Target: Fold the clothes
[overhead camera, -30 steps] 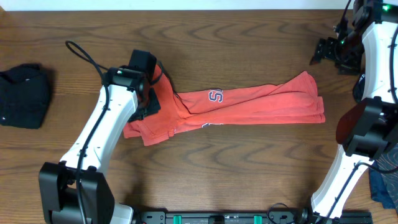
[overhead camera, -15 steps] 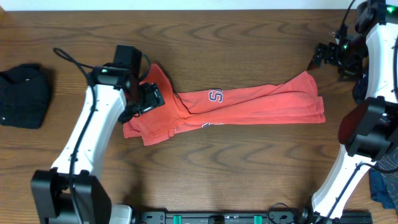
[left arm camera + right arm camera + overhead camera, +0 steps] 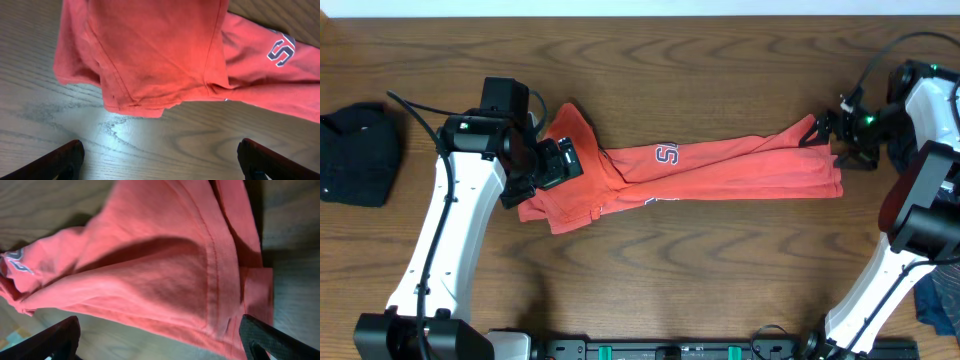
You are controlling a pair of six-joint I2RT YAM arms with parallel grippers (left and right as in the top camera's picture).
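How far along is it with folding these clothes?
Done, it seems: the red T-shirt lies folded lengthwise into a long strip. In hand: the left gripper and right gripper are open at either end of it, holding nothing. Left: folding that strip crosswise, then the crumpled black bundle and the navy garment at the table's sides.

overhead: straight down, far, whole brown wooden tabletop [image 3: 720,280]
left wrist: close on coral-red cotton T-shirt [image 3: 160,50], 9 o'clock end
right wrist: close, its 3 o'clock end
shared: the T-shirt
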